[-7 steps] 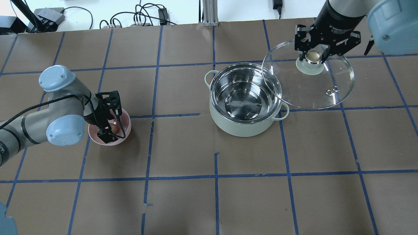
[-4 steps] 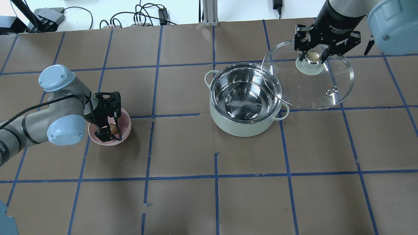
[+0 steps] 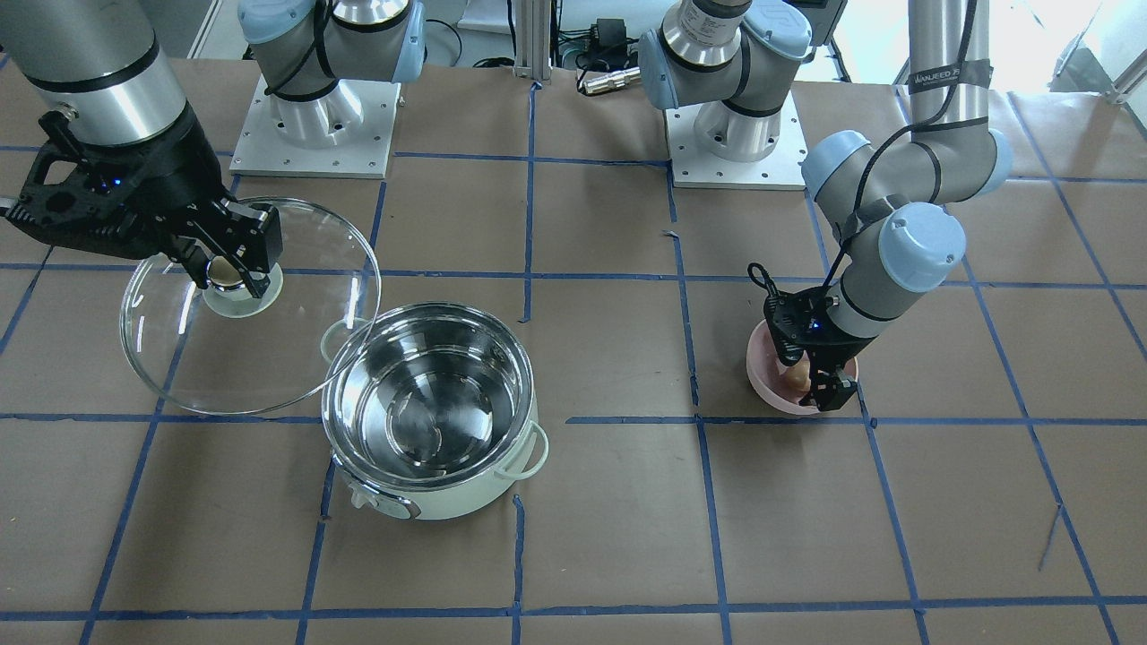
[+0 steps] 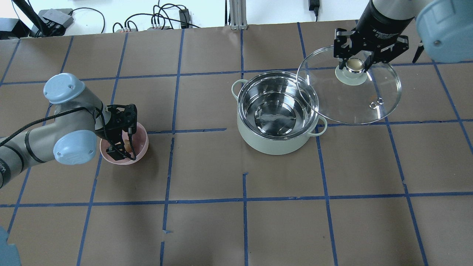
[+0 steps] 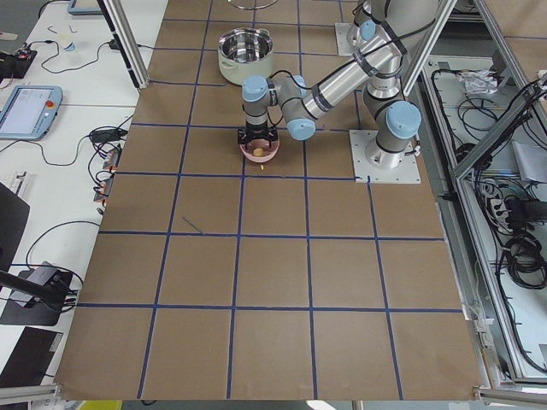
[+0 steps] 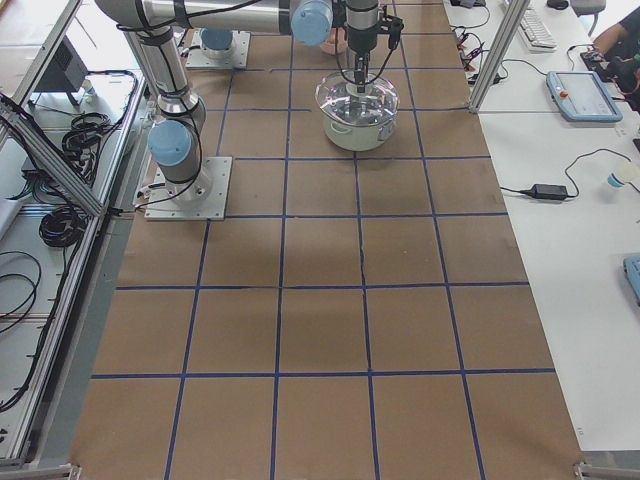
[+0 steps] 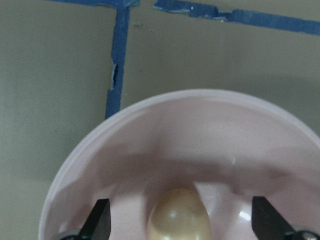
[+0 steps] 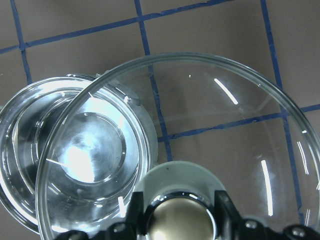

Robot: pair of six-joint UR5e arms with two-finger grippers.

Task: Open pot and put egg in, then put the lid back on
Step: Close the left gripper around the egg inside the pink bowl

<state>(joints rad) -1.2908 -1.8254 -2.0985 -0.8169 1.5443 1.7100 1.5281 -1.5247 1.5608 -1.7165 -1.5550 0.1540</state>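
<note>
Plainly, the pot stood open on the table. The right hand was pinched on the knob of the lid, holding the glass tilted beside the pot, with one edge reaching over the pot's rim. Well apart, the left hand reached down into the pink bowl, its fingers spread to either side of the egg. The egg lay at the bowl's bottom, and neither finger touched it.
</note>
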